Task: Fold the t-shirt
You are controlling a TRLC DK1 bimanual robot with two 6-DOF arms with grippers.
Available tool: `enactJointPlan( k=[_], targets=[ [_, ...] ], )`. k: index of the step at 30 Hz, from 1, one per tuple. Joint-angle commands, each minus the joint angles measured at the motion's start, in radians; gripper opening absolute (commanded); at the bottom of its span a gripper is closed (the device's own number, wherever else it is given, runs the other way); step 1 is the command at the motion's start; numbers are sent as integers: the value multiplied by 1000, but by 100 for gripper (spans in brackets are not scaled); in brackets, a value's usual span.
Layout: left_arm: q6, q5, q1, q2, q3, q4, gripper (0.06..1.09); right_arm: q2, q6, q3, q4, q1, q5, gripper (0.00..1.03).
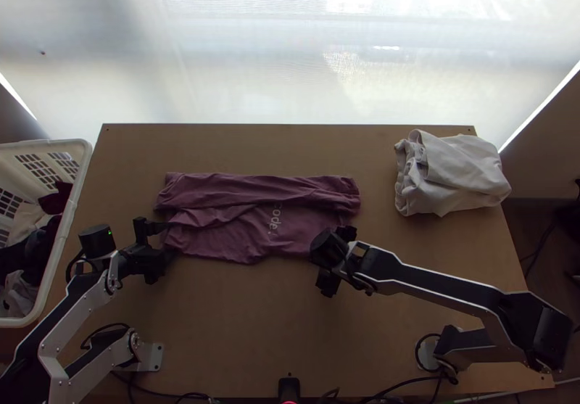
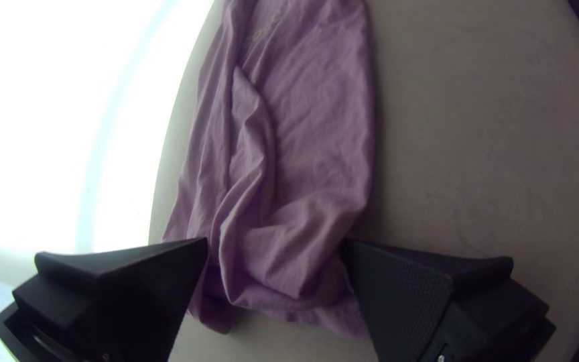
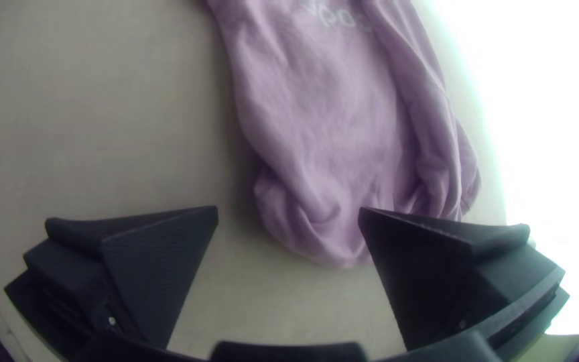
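Observation:
The mauve t-shirt (image 1: pixel 254 219) lies crosswise on the table as a long strip, its far side folded over lengthwise, with loose wrinkles and some white lettering. At its left end stands my left gripper (image 1: pixel 161 242), open; in the left wrist view, bunched cloth (image 2: pixel 303 261) shows between the fingers of my left gripper (image 2: pixel 275 245). By the shirt's near right corner is my right gripper (image 1: pixel 339 260), also open. In the right wrist view the shirt's end (image 3: pixel 323 221) lies partly between the fingers of my right gripper (image 3: pixel 288 209), nearer one finger, with bare table beside it.
A folded light-grey cloth (image 1: pixel 457 175) lies at the table's far right corner. Beyond the table's left edge stands a white basket (image 1: pixel 54 255) holding dark and light clothes. Bare wooden table (image 1: pixel 246 317) extends between the shirt and the near edge.

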Motion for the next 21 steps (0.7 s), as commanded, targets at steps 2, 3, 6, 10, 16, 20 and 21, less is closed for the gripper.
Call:
enactJointPlan(
  k=[2,3,6,10,16,20,21],
  targets=[
    [4,-7,-1,56,6,44,102,54,-7,-5,66,10,37,97],
    [4,-9,-1,59,6,47,102,62,-8,-5,79,6,41,96],
    [4,-9,-2,59,6,47,102,91,-13,-5,108,-3,55,96],
    [6,-11,1,62,6,51,100,99,-25,-3,130,-10,66,92],
    [21,-7,5,65,7,53,57,113,-47,-6,164,-26,67,55],
    [-3,0,1,40,15,48,16,100,-58,-5,164,-26,67,22],
    [-16,3,1,36,15,47,9,99,-58,-8,164,-26,67,13]
  ],
)
